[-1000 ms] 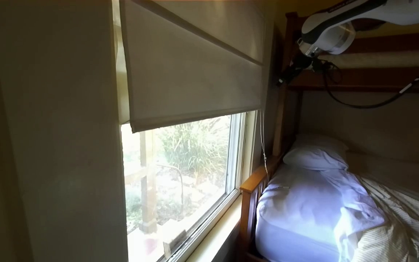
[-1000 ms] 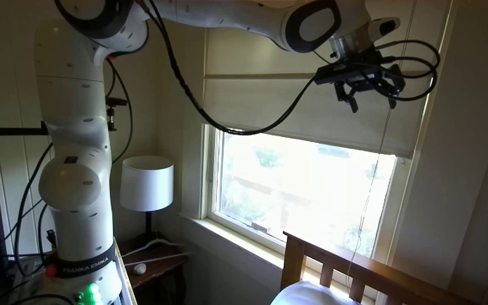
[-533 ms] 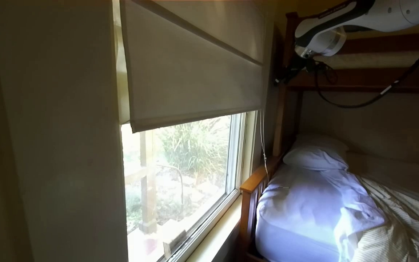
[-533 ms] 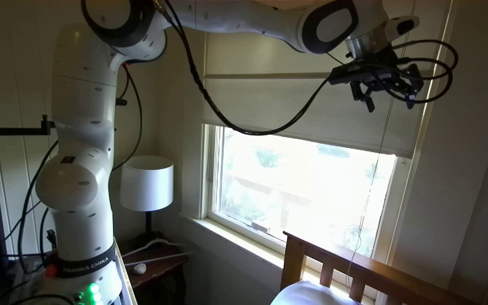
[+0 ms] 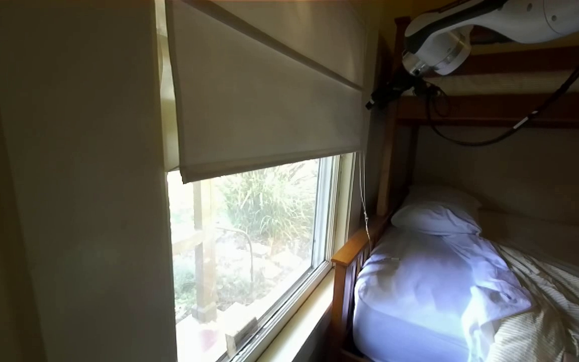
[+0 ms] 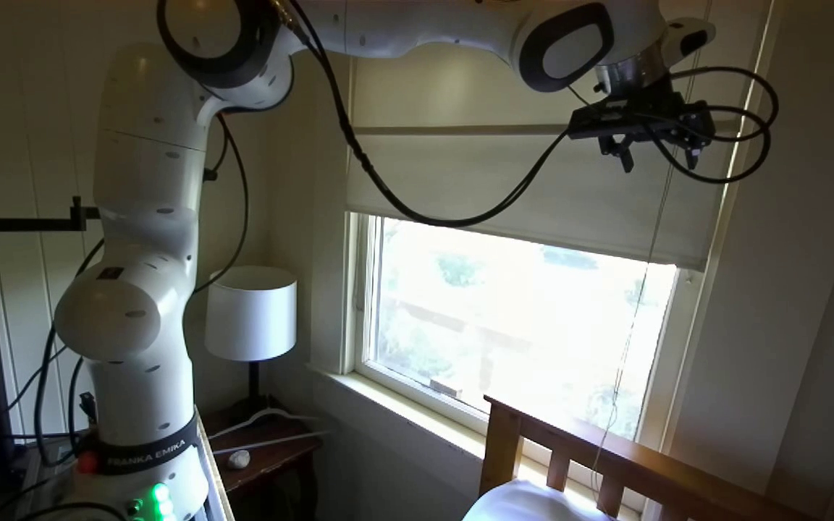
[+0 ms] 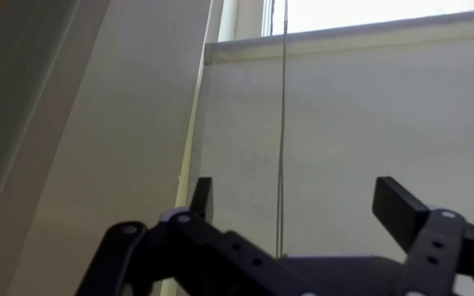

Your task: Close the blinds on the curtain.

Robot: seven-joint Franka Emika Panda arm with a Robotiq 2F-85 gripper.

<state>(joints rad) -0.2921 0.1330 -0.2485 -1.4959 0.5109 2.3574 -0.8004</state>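
In both exterior views, the wide, flat beige-grey fabric blinds (image 6: 460, 174) hang only partway, leaving the bright glass window pane (image 6: 518, 311) below bare, so most lowering looks undone. Rightward, a thin grey cord (image 7: 283, 102) hangs before them, and the black two-fingered tool (image 6: 659, 165) near it is spread wide, grasping nothing; the wrist view sets the cord between its tips, at a depth I cannot judge. Around them: a white drum-shaded lamp (image 6: 251, 315); a looping black cable (image 6: 453, 222), crossing before the blinds; an orange-brown slatted wooden bed end (image 6: 502, 445), where the cord could snag.
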